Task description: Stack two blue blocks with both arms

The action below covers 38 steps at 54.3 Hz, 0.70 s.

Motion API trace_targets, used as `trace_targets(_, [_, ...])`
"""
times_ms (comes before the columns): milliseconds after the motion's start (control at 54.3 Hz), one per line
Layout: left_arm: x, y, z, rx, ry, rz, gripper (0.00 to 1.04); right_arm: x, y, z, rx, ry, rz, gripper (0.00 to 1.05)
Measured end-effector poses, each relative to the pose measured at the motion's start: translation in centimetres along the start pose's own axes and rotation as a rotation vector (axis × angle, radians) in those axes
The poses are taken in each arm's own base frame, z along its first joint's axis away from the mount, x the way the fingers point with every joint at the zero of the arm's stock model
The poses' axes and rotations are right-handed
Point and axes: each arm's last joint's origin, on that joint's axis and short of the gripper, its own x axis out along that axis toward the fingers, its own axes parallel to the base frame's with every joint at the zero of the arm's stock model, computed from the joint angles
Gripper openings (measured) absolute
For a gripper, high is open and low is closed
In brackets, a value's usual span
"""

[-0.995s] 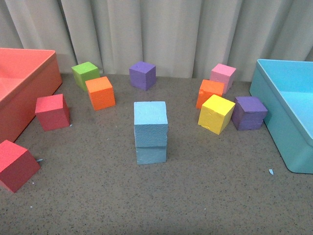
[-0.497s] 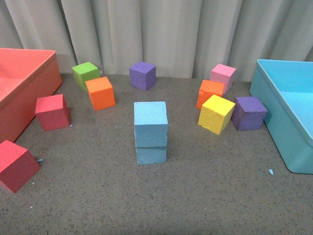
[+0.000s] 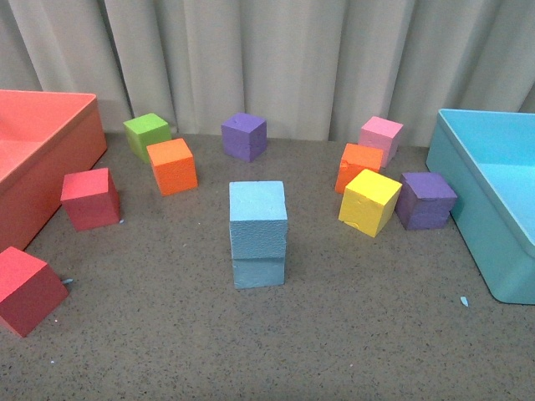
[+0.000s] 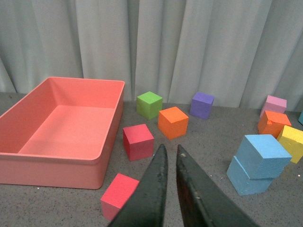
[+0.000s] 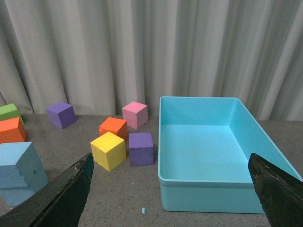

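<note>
The left gripper (image 4: pixel 170 156) holds nothing, its fingers nearly together with a thin gap, raised beside the red bin (image 4: pixel 61 127). Mid-table, one of the blue blocks (image 3: pixel 258 219) sits on the other (image 3: pixel 259 271), slightly twisted. The right gripper (image 5: pixel 173 177) is spread wide and empty near the light-blue bin (image 5: pixel 208 189).

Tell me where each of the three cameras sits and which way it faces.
Front view: on the robot's body, looking down at the stacked blue blocks; no arm shows.
Left wrist view: behind the left pincer, nearly shut, facing the red bin.
Right wrist view: behind the right pincer, wide open, facing the light-blue bin.
All three share the blue stack.
</note>
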Motion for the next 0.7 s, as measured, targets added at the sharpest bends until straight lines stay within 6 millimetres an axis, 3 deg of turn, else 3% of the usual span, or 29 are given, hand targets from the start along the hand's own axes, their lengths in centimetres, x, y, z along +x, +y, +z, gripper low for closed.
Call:
trace_targets(516, [0.00,0.00,0.01,0.000,-0.001,0.000,0.99,0.00,0.00,0.00,0.000,0.000,0.000,0.95])
trace_targets(700, [0.00,0.00,0.01,0.002,-0.001,0.000,0.98,0.00,0.00,0.00,0.000,0.000,0.000,0.95])
